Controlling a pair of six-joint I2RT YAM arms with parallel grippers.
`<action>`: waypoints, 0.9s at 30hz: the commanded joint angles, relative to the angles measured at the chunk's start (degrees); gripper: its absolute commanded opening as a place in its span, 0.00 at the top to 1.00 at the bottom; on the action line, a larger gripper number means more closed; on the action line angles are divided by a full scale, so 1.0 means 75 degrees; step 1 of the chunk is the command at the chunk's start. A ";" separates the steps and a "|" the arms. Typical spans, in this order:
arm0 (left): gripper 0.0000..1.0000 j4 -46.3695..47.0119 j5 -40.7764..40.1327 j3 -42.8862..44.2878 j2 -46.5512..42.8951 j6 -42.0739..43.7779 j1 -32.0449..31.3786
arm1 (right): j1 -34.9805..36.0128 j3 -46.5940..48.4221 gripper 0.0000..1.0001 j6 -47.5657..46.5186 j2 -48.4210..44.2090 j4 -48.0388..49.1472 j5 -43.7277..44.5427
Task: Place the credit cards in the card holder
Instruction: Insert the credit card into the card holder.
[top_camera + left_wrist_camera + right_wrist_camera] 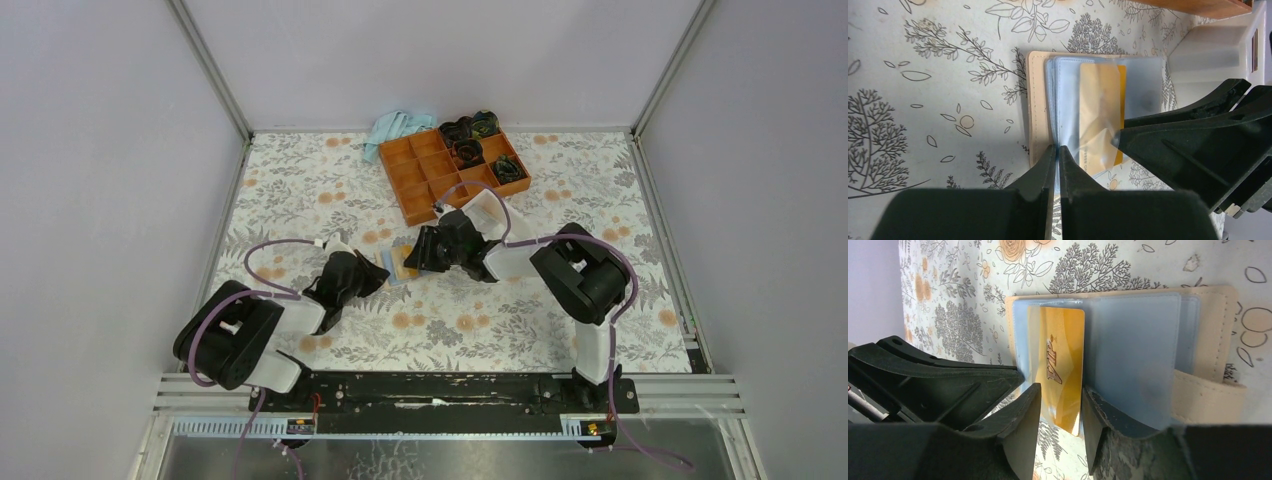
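While left gripper [1057, 150] pinches card holder [1037, 100] sleeve, right gripper [1060, 397] gapes astride gold card [1058, 352].

A gold credit card [1058, 365] is showing the slanted letters "VIP" in a darker gold, running along its length, while it is lying among the clear sleeves of the card holder [1210, 330]. In the left wrist view a row of small characters is showing near the card's lower edge, too blurred to read.

Diffuse, even light is filling the overhead view, and shadows are falling faint. At close range, the left gripper [1057, 147] and right gripper [1060, 387] are blurring. The card holder [1208, 320] sleeves are showing a hazy sheen.
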 commanded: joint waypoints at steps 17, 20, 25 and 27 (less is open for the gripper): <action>0.92 -0.0565 0.0131 -0.0007 0.0161 0.0186 -0.0070 | 0.0057 -0.0151 0.58 -0.0618 -0.0810 -0.0936 0.1187; 0.93 -0.0594 0.0117 0.0005 0.0143 0.0194 -0.0076 | 0.0057 -0.0126 0.68 -0.0681 -0.0782 -0.0937 0.1295; 0.92 -0.0603 0.0124 0.0009 0.0143 0.0206 -0.0076 | 0.0057 0.0081 0.90 -0.0823 -0.0636 -0.1100 0.1449; 0.92 -0.0612 0.0121 0.0021 0.0144 0.0206 -0.0076 | 0.0057 0.0151 0.91 -0.0884 -0.0588 -0.1147 0.1518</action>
